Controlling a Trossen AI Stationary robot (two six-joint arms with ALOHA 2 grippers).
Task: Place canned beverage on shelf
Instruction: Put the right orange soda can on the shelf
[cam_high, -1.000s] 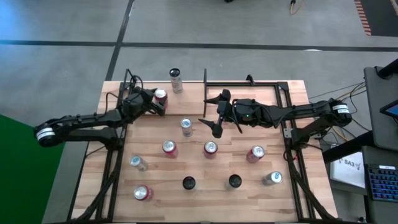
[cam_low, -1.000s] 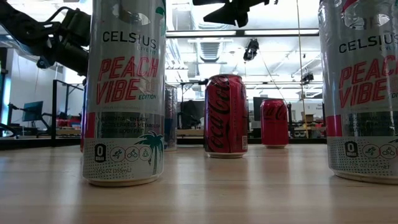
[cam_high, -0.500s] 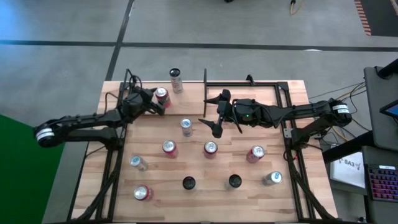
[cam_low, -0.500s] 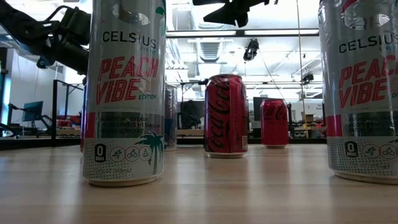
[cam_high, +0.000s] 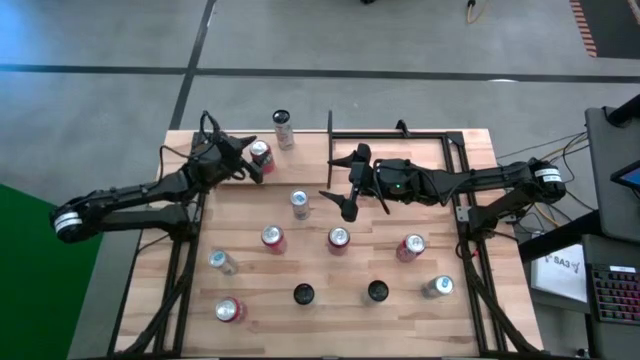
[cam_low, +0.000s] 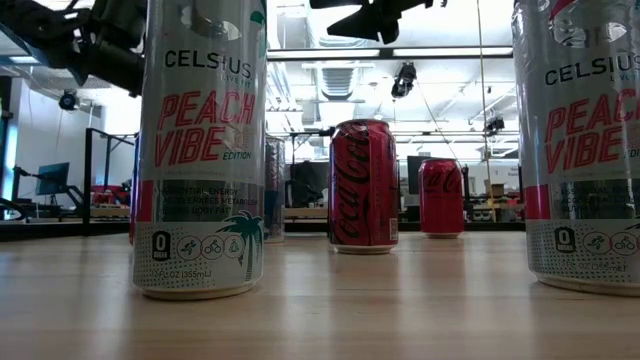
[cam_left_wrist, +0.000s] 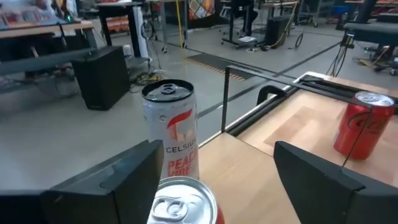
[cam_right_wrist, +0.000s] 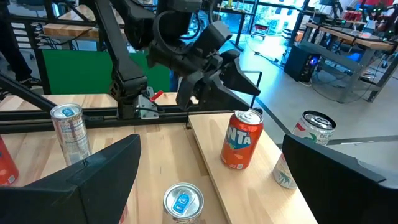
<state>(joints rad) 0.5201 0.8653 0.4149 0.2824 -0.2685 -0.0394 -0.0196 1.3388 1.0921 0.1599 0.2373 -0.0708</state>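
Left tool (cam_high: 247, 162) in the upper left of the high view, at the desk's (cam_high: 250, 275) far left corner, fingers spread on either side of an orange-red can (cam_high: 259, 152); in the left wrist view the can top (cam_left_wrist: 183, 202) sits between the two fingers (cam_left_wrist: 118, 180) with a gap on one side, so not pinched

Can stands upright on the shelf

Shelf = raised wood board, upper left of the high view, upright rod (cam_high: 330, 122) at its right end; two cans on that board in the high view

Tall Celsius can (cam_high: 283, 130) just beyond the orange-red can, near the upper edge of the shelf

Right tool (cam_high: 347, 182) in the centre of the high view, just right of the shelf's front corner, fingers spread wide, holding nothing, above the desk

Loose upright cans across the lower half: three silver cans (cam_high: 299, 203), four red cans (cam_high: 272, 237) (cam_high: 338, 238), two black cans (cam_high: 303, 294) (cam_high: 377, 290)

Low view: Peach Vibe can (cam_low: 200, 150) big at left, Coca-Cola can (cam_low: 363, 185) mid frame
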